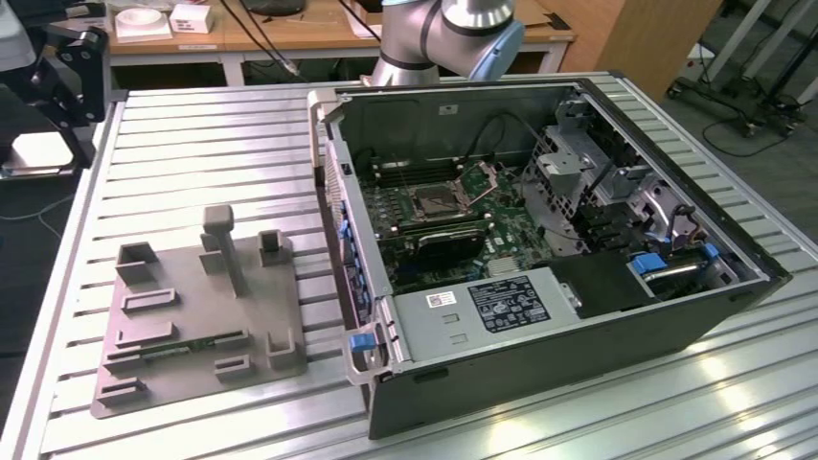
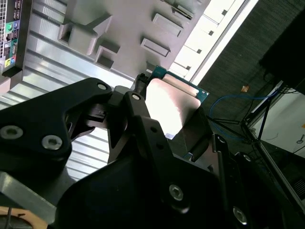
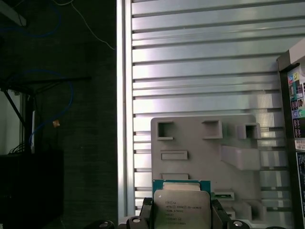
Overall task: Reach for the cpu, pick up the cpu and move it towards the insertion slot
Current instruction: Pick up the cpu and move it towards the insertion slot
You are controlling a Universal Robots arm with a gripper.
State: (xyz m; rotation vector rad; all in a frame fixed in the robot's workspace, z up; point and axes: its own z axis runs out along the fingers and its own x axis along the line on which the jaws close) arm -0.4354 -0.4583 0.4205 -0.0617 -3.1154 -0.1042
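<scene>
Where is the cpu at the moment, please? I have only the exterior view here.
Observer: The cpu is clamped between the jaws, as both wrist views show.
Operator: Thank you. Which face is turned to the cameras?
Observer: Its silver top plate, with a thin green rim around it, faces both wrist cameras.
Operator: Is it over the computer case?
Observer: No. In the first wrist view the grey fixture on the ribbed table lies behind it, and the computer case sits off to one side.
</scene>
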